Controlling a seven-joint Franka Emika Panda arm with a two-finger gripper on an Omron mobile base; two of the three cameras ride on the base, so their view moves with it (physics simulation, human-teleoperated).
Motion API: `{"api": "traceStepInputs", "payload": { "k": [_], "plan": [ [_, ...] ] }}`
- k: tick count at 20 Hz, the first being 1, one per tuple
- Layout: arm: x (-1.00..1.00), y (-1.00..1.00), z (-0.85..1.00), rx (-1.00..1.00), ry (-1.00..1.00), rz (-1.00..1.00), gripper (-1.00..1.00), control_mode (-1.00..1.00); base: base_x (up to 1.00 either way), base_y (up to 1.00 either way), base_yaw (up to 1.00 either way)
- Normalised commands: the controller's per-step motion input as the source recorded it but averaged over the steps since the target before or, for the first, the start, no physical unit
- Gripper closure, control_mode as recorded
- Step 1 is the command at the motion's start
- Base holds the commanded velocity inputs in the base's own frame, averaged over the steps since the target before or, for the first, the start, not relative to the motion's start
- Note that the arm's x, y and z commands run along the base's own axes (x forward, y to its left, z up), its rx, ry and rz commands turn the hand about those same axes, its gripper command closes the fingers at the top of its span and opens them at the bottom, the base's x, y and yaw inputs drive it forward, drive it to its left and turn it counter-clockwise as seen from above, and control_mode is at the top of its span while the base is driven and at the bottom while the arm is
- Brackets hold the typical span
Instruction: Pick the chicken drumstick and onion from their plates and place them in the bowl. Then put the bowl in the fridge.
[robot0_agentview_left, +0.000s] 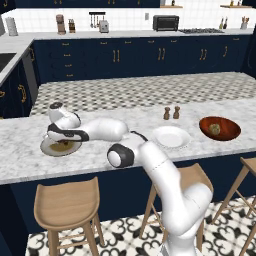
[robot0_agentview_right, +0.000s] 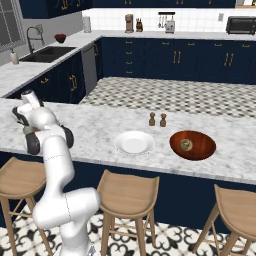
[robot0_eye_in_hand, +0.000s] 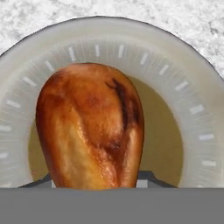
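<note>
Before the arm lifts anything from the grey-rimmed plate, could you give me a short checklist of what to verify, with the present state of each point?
1. Gripper down at the chicken drumstick: ok, the drumstick sits between the finger tips in the hand view.
2. Grip firm: cannot tell, the drumstick hides where the tips touch it.
3. Drumstick on the grey-rimmed plate, not lifted: ok.
4. Onion already in the bowl: ok.
5. White plate bare: ok.
6. Way along the counter to the bowl: ok for now; the two shakers stand behind the white plate, off the direct line.
</note>
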Motion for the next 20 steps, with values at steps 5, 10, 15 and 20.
{"api": "traceStepInputs", "payload": {
  "k": [5,10,15,20],
  "plan": [
    [-0.54,-0.73,0.41,0.00,-0.13,0.02,1.00,-1.00,0.00,0.00,0.00],
    [-0.98,-0.99,0.37,0.00,-0.19,0.00,1.00,-1.00,0.00,0.00,0.00],
    [-0.85,-1.00,0.36,0.07,-0.18,0.00,1.00,-1.00,0.00,0.00,0.00],
    [-0.67,-1.00,0.30,0.15,-0.14,0.00,1.00,-1.00,0.00,0.00,0.00]
  ]
}}
